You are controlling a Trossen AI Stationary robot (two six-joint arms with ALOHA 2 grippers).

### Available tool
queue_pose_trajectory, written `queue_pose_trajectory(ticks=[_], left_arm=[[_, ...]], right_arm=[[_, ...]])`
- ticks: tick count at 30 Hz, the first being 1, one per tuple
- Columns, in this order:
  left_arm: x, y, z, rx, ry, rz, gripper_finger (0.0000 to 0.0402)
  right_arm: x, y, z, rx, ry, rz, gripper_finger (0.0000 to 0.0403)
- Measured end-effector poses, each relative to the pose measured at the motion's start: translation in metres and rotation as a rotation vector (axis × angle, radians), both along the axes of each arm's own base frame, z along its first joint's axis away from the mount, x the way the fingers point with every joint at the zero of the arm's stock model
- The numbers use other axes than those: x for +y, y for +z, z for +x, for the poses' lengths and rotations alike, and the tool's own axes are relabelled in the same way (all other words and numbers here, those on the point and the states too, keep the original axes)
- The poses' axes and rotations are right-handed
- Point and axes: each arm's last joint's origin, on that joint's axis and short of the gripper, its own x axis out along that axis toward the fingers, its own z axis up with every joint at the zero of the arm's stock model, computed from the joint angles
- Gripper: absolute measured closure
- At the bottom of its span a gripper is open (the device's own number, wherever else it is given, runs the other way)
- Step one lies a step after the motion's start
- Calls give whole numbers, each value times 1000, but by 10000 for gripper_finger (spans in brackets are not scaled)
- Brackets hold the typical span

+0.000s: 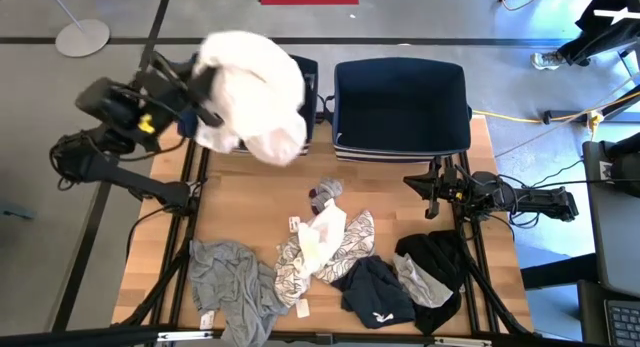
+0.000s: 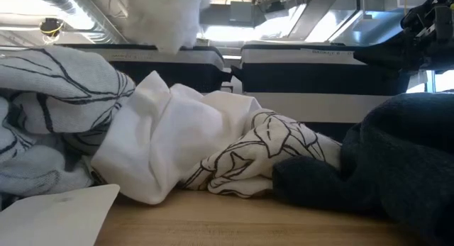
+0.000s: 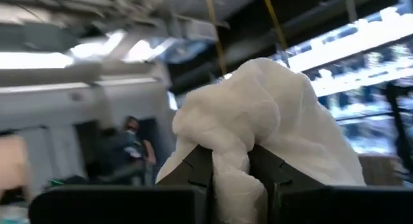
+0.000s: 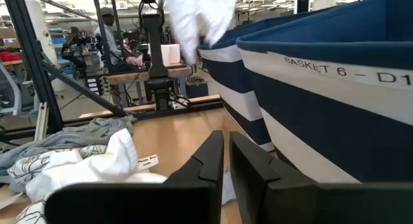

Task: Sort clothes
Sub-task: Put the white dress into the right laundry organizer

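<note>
My left gripper (image 1: 205, 97) is shut on a white garment (image 1: 252, 95), held high over the left navy bin (image 1: 305, 82) at the table's far side. The garment also shows in the low view (image 2: 170, 19) and the right wrist view (image 4: 193, 17). My right gripper (image 1: 432, 192) is shut and empty near the right navy bin (image 1: 400, 107). On the table lie grey socks (image 1: 326, 193), a white garment (image 1: 322, 232), a white one with grey pattern (image 1: 345, 245), a grey one (image 1: 235, 285), a navy one (image 1: 375, 292) and a black one (image 1: 430, 259). My left gripper pinches a bunched fold of the white garment (image 3: 231, 161) between its two fingers (image 3: 193, 169). The cloth is gathered in several layers. The garment is lifted clear of the table and billows beyond the fingers, over the left bin.
Two navy bins with white stripes stand side by side at the far edge. A white tag (image 2: 57, 214) lies close in front of the low camera. A person (image 3: 132, 150) shows in the room behind. Bare wood lies between the bins and the clothes pile.
</note>
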Motion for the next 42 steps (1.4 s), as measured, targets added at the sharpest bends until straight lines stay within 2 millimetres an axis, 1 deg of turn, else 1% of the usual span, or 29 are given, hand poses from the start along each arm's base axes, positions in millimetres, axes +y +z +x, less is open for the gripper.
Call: queue_pose_trajectory(ticks=[4,7,11,14,18,25,29,33,42], left_arm=[[9,9,-16,-38,132,67,357],[16,13,-22,-34,223,107,357],[24,11,-23,-14,289,100,357],[31,4,-16,47,320,72,357],[46,-9,-3,142,362,6,357],[75,-42,19,346,431,-163,357],[90,-64,28,462,467,-281,357],[102,-83,34,543,502,-393,357],[130,-123,54,703,446,-606,357]], right_arm=[[0,0,0,0,-1,0,373],[0,0,0,0,-1,0,373],[0,0,0,0,-1,0,373],[0,0,0,0,-17,1,373],[-1,0,0,0,-27,2,373],[-1,0,0,4,-27,2,373],[-1,0,0,4,-26,2,373],[-1,0,0,5,-26,2,373],[-1,0,0,5,-26,2,373]])
